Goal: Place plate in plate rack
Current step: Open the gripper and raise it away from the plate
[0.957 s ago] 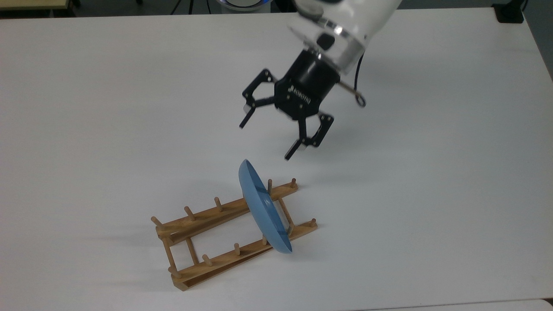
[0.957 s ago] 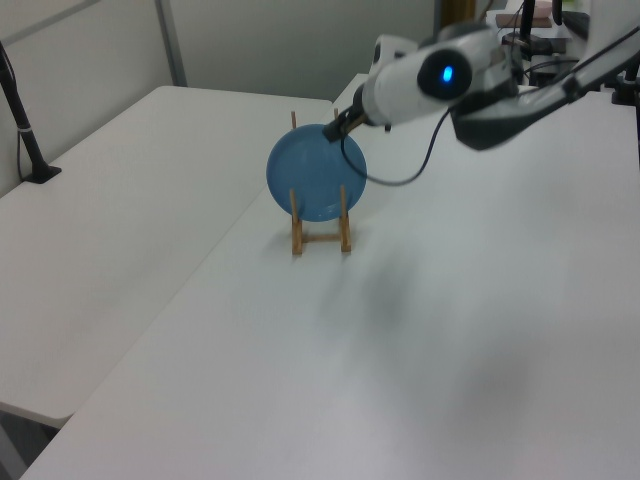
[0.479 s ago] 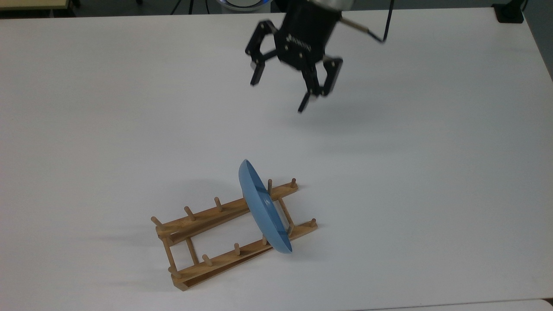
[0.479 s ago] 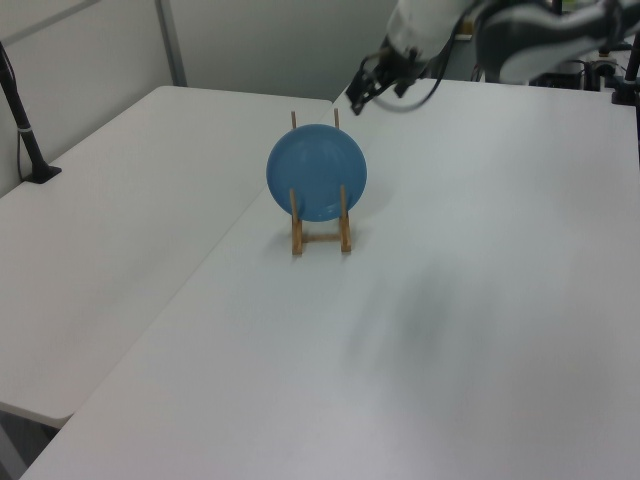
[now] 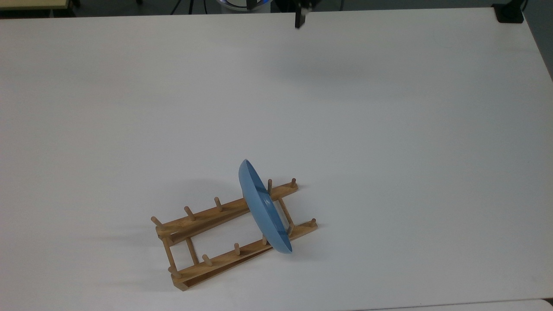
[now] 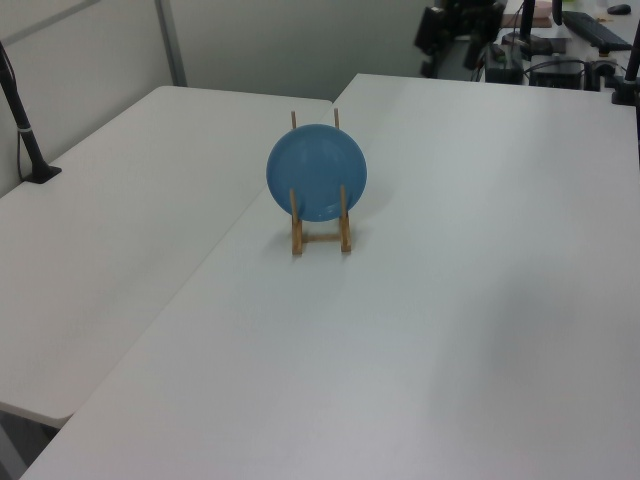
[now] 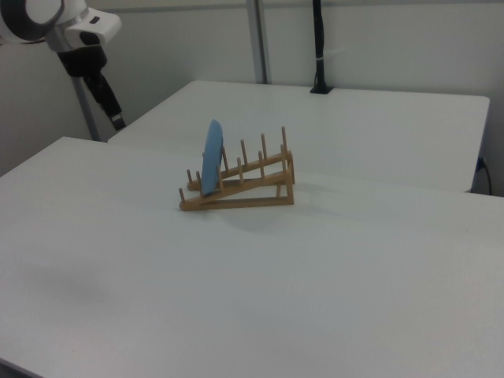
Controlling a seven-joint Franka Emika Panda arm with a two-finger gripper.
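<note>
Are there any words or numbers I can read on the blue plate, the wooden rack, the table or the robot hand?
None: no readable text in these pictures.
The plate: plain blue, no words or marks.
The plate rack: bare wood, no label.
The table: plain white, nothing written.
The hand: dark, no lettering that can be read.

Smooth plastic plate; matt wooden rack.

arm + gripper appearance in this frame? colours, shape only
In the right view the arm has glossy white rounded shells with a dark grey joint cap; below hangs the black, slim gripper. The top view catches a black fingertip at its upper edge.
</note>
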